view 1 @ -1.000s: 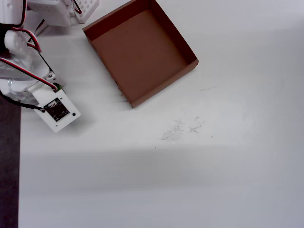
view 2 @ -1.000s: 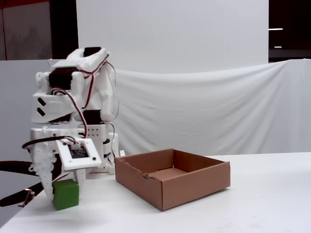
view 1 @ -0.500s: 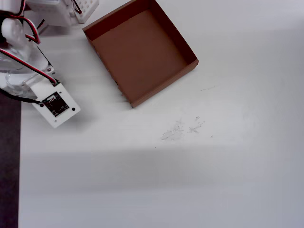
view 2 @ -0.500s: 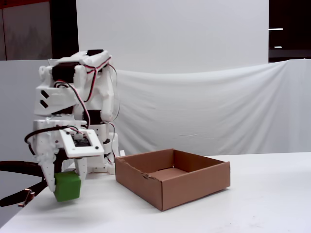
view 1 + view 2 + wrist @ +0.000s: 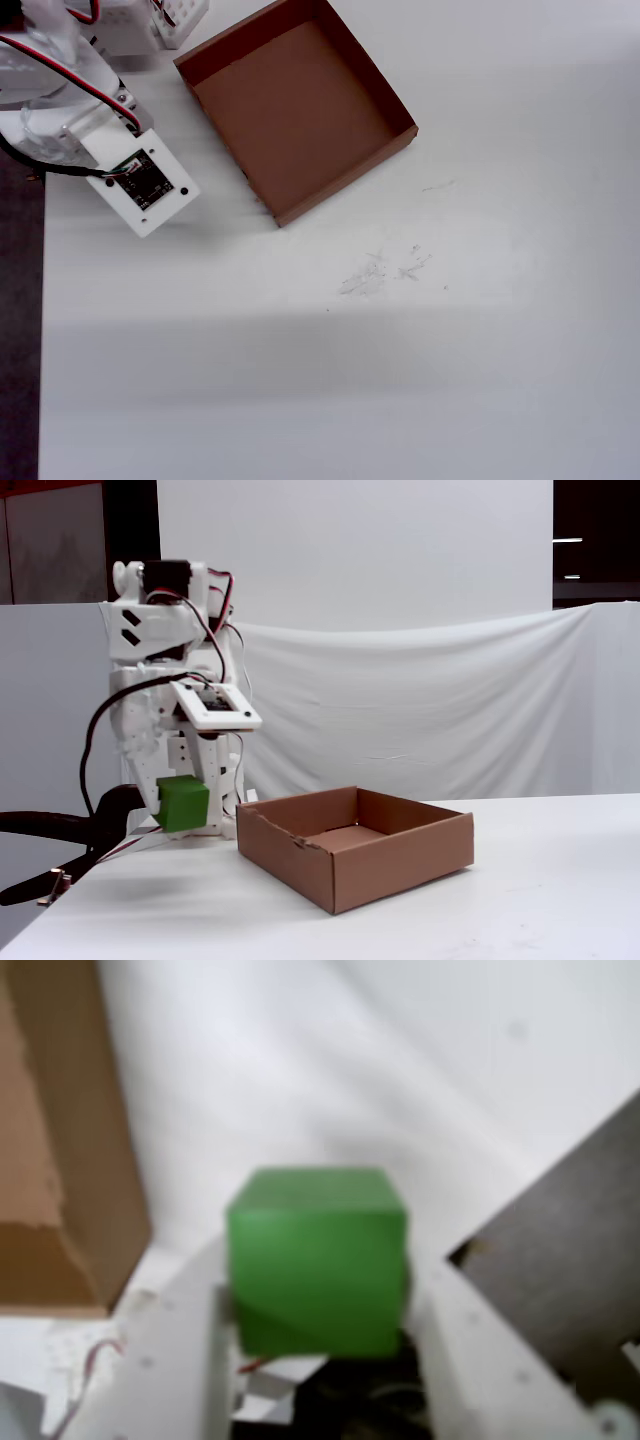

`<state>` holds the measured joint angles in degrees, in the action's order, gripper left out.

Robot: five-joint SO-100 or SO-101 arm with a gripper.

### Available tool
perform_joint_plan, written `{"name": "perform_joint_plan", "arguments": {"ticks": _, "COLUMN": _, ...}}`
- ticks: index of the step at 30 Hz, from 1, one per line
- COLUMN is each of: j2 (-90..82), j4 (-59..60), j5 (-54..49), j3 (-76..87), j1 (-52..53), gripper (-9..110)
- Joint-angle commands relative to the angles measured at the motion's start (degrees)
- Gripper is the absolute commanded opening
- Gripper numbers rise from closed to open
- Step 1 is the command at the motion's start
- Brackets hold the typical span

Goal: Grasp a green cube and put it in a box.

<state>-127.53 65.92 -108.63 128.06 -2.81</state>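
The green cube sits between my gripper's two white fingers, which are shut on its sides. In the fixed view the cube hangs in the gripper a little above the table, just left of the brown cardboard box. In the wrist view the box's wall stands at the left edge. In the overhead view the box lies top centre; the arm's white camera plate is left of it and hides the cube.
A small white gridded object stands by the arm's base at the top left. The table's left edge meets a dark floor. Faint scuff marks lie below the box. A white cloth hangs behind.
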Motion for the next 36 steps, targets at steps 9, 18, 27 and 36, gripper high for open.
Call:
{"name": "perform_joint_plan", "arguments": {"ticks": 9, "j2": -3.6, "j4": 3.96, "j5": 10.2, "j3": -5.36, "j1": -19.69, "gripper": 13}}
{"name": "perform_joint_plan", "arguments": {"ticks": 18, "j2": -3.6, "j4": 5.54, "j5": 19.78, "j3": -2.29, "j1": -35.77, "gripper": 13}}
{"name": "perform_joint_plan", "arguments": {"ticks": 27, "j2": -1.14, "j4": 2.9, "j5": 25.31, "j3": 2.55, "j1": -43.86, "gripper": 13}}
{"name": "perform_joint_plan", "arguments": {"ticks": 36, "j2": 5.45, "j4": -2.81, "j5": 27.42, "j3": 5.98, "j1": -46.67, "gripper": 13}}
